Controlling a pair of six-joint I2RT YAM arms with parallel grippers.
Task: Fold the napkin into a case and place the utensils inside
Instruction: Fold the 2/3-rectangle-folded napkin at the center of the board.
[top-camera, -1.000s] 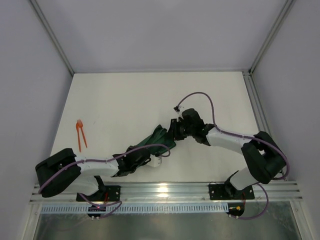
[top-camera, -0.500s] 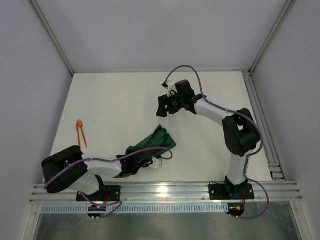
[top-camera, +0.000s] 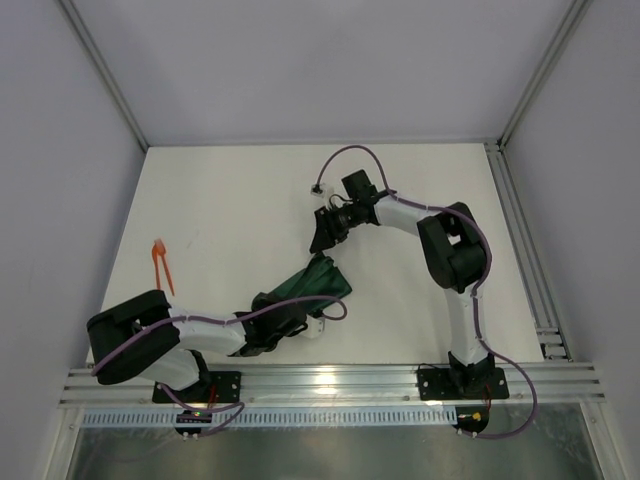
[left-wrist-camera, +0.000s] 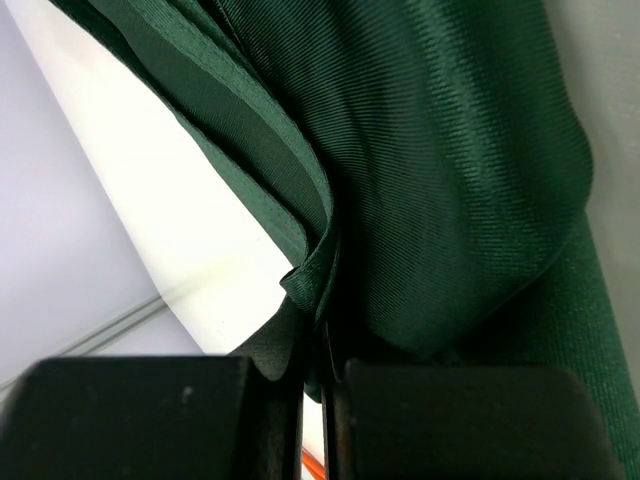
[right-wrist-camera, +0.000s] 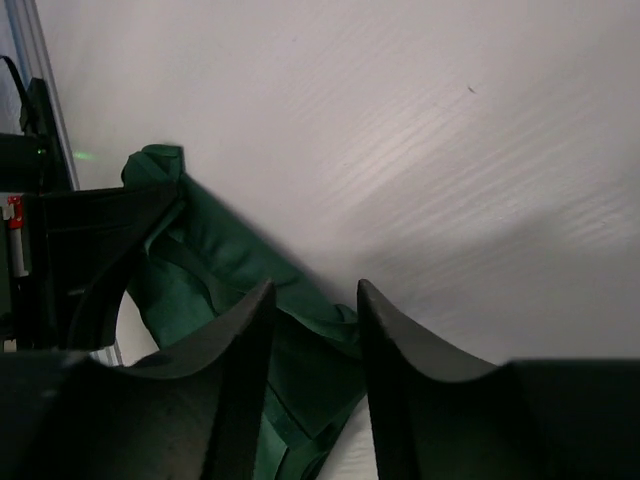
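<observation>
Left arm: the left tool (top-camera: 288, 312) is low on the table (top-camera: 250, 190), at the near end of the napkin (top-camera: 322, 280). In the left wrist view its two fingers (left-wrist-camera: 140, 415) are pressed together, with a doubled edge of the green cloth pinched in the narrow slot between them. The rest of the fabric bulges away from the grip in thick, smooth folds.

Napkin: it lies bunched in a loose elongated heap near the middle of the table, towards the near edge, running diagonally from the left tool up and to the right. Several layers overlap. Its far end forms a raised point. From overhead it is probably not a tidy pocket, though the folds are hard to read at this angle.

Right arm: it is stretched out over the table, with the right tool (top-camera: 320, 240) just beyond the napkin's far tip and not touching it. In the right wrist view the fingers (right-wrist-camera: 240, 360) stand partly spread and the gap between them is empty. The cloth shows below and to the left.

Utensils (top-camera: 160, 265): two orange pieces lie in a narrow V on the left side of the table, well apart from the napkin and both tools.
</observation>
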